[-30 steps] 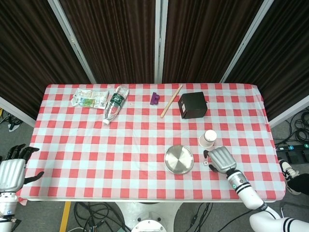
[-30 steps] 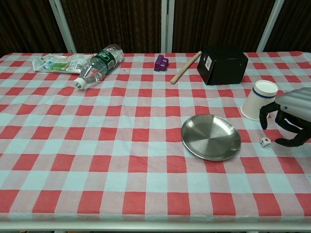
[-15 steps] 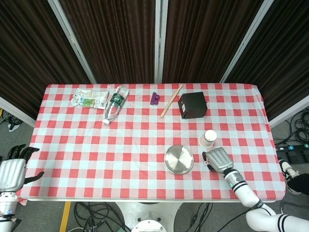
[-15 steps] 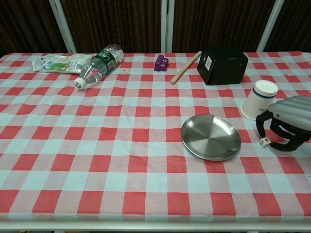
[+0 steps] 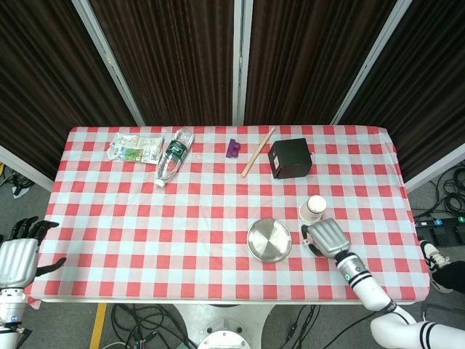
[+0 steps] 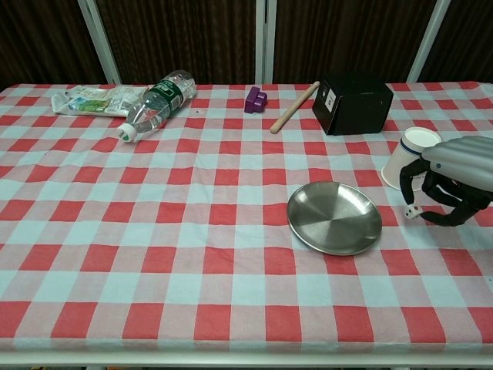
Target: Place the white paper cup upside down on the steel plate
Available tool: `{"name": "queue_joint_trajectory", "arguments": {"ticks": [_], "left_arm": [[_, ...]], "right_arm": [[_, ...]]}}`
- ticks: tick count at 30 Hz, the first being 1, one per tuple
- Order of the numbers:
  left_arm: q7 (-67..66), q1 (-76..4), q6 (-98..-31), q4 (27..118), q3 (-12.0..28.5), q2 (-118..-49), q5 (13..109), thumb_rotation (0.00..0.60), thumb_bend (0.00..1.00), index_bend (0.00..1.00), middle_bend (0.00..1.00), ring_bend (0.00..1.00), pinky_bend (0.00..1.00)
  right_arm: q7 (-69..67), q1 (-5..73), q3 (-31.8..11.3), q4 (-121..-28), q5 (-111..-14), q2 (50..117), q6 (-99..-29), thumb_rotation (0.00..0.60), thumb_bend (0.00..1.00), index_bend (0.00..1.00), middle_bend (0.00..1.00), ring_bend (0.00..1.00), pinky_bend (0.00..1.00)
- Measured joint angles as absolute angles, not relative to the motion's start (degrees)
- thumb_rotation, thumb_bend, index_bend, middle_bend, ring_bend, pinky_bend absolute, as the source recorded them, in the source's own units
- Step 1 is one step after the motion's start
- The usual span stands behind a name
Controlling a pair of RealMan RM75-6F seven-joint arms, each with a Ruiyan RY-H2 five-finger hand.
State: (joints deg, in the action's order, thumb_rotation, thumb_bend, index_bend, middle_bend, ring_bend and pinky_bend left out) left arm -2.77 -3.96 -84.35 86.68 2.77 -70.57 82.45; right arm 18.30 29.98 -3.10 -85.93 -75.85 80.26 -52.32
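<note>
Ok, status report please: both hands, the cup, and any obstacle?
Right hand at white paper cup, grip unclear. Left hand open, off-table. Steel plate bare. Small die under right hand.

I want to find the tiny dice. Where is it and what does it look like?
Look at the steel plate near the table's front. Just to its right, under the right hand, sits the dice. It is a tiny white cube with dots, much smaller than the white paper cup behind it.

The steel plate (image 6: 334, 217) looks like smooth brushed metal with a soft shine. The white paper cup (image 6: 407, 157) is matt. The tablecloth (image 6: 154, 231) seems to be thin checked cloth. The bottle (image 6: 156, 103) is clear glossy plastic, and the stick (image 6: 293, 107) is pale wood.
</note>
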Motion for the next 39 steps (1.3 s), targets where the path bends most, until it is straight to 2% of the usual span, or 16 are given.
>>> {"name": "queue_joint_trajectory", "arguments": {"ticks": [6,15,19,21,23,25,27,35,39], "left_arm": [[-2.78,-3.62,-84.77,86.95,2.66,-70.41,82.46,0.600,0.06,0.28,0.26,0.13,0.14],[-2.41,-3.02,-84.97,86.82,2.29,-70.42,82.31,0.600,0.06,0.28,0.26,0.13,0.14],[-2.14,-2.87,-85.07,86.59,2.23,-70.54,82.36,0.600,0.06,0.28,0.26,0.13,0.14],[-2.15,-2.84,-85.16,86.49,2.20,-70.59,82.51,0.600,0.06,0.28,0.26,0.13,0.14],[-2.13,-2.83,-85.25,86.45,2.22,-70.62,82.61,0.600,0.06,0.28,0.26,0.13,0.14],[-2.09,-2.82,-85.32,86.46,2.27,-70.63,82.65,0.600,0.06,0.28,0.26,0.13,0.14],[-2.06,-2.78,-85.49,86.47,2.29,-70.64,82.77,0.600,0.06,0.28,0.26,0.13,0.14],[-1.94,-2.80,-85.54,86.55,2.32,-70.56,83.05,0.600,0.06,0.28,0.26,0.13,0.14],[-2.06,-3.03,-85.27,86.75,2.29,-70.57,83.34,0.600,0.06,0.28,0.26,0.13,0.14]], "right_arm": [[17.69,33.74,-5.30,-86.79,-75.36,81.22,-49.64,0.600,0.30,0.55,0.81,0.76,0.88],[24.03,39.39,-6.42,-83.34,-70.69,87.31,-44.86,0.600,0.29,0.48,0.77,0.71,0.88],[26.16,40.33,-6.05,-82.83,-68.97,88.70,-44.49,0.600,0.22,0.41,0.72,0.66,0.86],[26.64,40.39,-5.64,-83.42,-68.78,88.68,-44.75,0.600,0.15,0.34,0.62,0.57,0.81],[27.07,40.32,-5.24,-84.37,-68.53,88.31,-45.23,0.600,0.09,0.27,0.50,0.46,0.70],[27.21,40.16,-5.02,-85.35,-68.44,87.75,-45.83,0.600,0.07,0.23,0.39,0.34,0.58],[26.59,39.77,-5.06,-86.44,-68.99,86.99,-47.20,0.600,0.07,0.22,0.33,0.27,0.52],[13.71,36.07,-8.06,-87.65,-74.15,81.56,-57.59,0.600,0.08,0.22,0.28,0.20,0.43],[6.33,34.26,-9.71,-86.69,-73.70,77.90,-59.10,0.600,0.06,0.21,0.25,0.17,0.38]]}}
